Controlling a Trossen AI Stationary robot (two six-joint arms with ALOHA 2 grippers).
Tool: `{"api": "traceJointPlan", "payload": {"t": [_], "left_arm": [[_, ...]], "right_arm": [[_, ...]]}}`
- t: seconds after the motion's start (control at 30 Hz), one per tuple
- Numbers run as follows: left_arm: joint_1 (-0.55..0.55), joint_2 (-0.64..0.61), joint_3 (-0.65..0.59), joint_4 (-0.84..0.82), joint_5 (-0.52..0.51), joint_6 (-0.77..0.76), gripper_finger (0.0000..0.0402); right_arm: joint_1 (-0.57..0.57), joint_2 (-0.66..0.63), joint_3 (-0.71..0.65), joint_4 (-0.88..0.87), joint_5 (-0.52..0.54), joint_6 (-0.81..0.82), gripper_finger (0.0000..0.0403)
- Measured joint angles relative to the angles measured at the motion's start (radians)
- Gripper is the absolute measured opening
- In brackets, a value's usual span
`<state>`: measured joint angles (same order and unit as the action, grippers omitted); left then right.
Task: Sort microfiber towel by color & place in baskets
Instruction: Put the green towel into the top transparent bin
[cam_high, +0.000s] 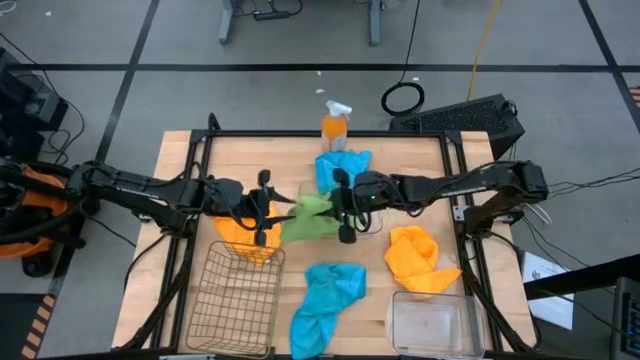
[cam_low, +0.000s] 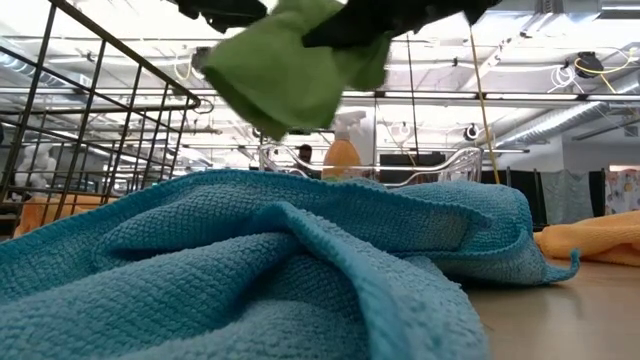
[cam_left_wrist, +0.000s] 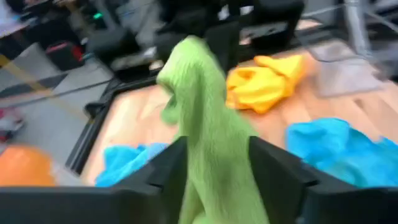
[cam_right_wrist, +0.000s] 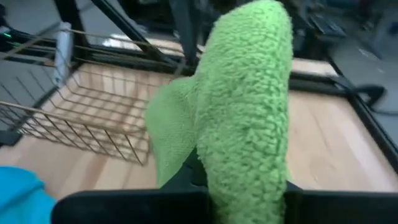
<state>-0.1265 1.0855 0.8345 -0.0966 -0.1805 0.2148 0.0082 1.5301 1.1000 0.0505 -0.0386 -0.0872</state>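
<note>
While aloft, fuzzy green towel (cam_high: 305, 216) droops from right pincer (cam_high: 345, 208).

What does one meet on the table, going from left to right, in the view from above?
Wire basket → green towel held above the table → orange towel. The other towels and baskets overlap these in the order, so they are left out.

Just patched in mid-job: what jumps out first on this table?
A green towel hangs in mid-air above the table's middle, held by the right gripper, which is shut on it. A blue towel lies crumpled at the front beside the wire basket. An orange-yellow towel sits to the right, behind the clear basket.
</note>
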Motion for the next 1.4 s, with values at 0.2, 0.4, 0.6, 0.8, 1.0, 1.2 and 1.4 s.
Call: {"api": "traceJointPlan", "payload": {"t": [0.2,0.4,0.6,0.8,1.0,1.2,1.4], "left_arm": [[0.003,-0.005,-0.004,-0.048,-0.147,-0.105,0.0264],[-0.011,-0.005,-0.056,-0.020,-0.037,-0.058,0.0286],[-0.039,-0.005,-0.131,0.101,-0.029,0.064,0.0287],[-0.084,0.010,-0.198,0.429,0.087,0.172,0.0283],[-0.137,0.072,-0.198,0.484,0.029,0.306,0.0256],[-0.138,0.151,-0.199,0.546,-0.034,0.372,0.0249],[-0.156,0.155,-0.199,0.558,-0.050,0.404,0.0248]], "right_arm": [[0.028,-0.105,0.000,-0.123,0.152,0.020,0.0008],[0.078,-0.167,0.000,-0.163,0.222,-0.005,0.0008],[0.134,-0.204,0.000,-0.171,0.206,-0.027,0.0008],[0.153,-0.170,0.000,-0.165,0.092,-0.014,0.0009],[0.150,-0.123,0.000,-0.050,0.093,-0.029,0.0009],[0.142,-0.123,0.000,-0.019,0.093,-0.054,0.0009],[0.137,-0.122,0.000,-0.059,0.095,-0.053,0.0009]]}}
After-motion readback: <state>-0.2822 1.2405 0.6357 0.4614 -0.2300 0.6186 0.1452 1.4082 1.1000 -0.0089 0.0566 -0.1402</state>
